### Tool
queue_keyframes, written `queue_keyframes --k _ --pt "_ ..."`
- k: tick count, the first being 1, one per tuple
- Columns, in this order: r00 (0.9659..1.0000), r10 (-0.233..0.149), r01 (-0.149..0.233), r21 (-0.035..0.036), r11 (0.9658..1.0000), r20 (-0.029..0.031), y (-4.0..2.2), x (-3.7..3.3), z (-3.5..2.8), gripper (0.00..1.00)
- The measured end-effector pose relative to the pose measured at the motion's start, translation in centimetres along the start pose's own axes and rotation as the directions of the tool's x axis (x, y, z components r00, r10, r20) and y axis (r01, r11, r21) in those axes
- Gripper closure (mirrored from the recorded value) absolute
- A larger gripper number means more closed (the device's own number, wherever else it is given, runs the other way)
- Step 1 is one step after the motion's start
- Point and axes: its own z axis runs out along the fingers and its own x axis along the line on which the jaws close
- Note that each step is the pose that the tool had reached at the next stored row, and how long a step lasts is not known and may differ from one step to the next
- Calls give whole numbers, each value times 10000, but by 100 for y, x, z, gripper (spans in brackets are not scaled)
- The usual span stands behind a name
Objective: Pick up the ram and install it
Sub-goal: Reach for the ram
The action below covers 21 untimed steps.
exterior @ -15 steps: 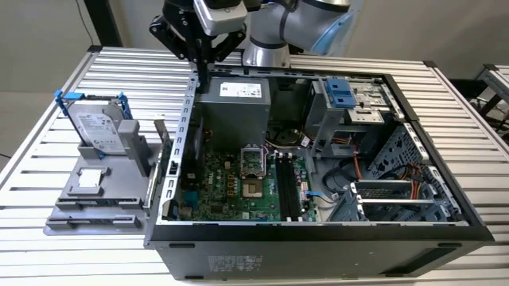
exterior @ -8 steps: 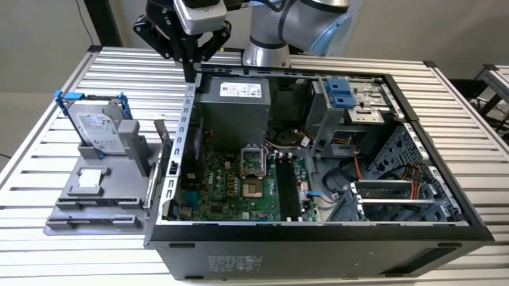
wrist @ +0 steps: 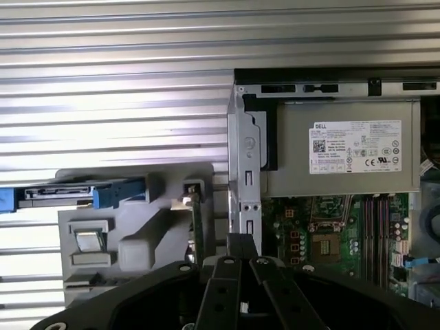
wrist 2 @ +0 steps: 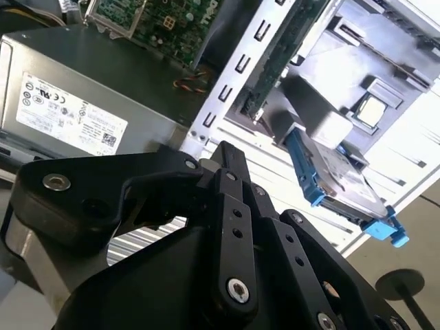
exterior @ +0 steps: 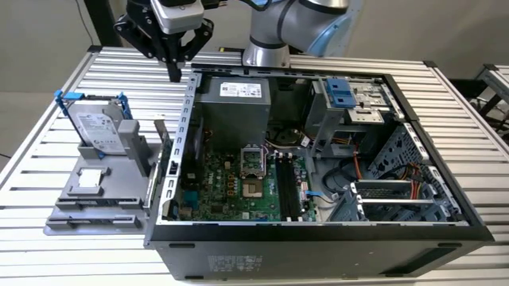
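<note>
Slatted table (exterior: pixel 71 256), closed end effector (exterior: pixel 174 76) aloft, ram (wrist: pixel 196 227) in holder (wrist: pixel 137 254)

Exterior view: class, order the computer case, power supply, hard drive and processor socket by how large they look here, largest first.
1. computer case
2. power supply
3. hard drive
4. processor socket
The sizes differ clearly, so there are no ties.

The table (exterior: pixel 80 256) is made of ribbed metal slats, evenly lit in the exterior view. In the first wrist view the slats glare white under bright light. Pale grey floor (exterior: pixel 40 42) lies beyond it. A 2nd slatted table (exterior: pixel 497 74) stands apart at the exterior view's right edge.
</note>
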Motion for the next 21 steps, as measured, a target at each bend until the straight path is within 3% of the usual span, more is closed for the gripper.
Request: queue_keyframes --k 21 --pt "9999 -149 149 -3 9999 -7 -36 680 -14 100"
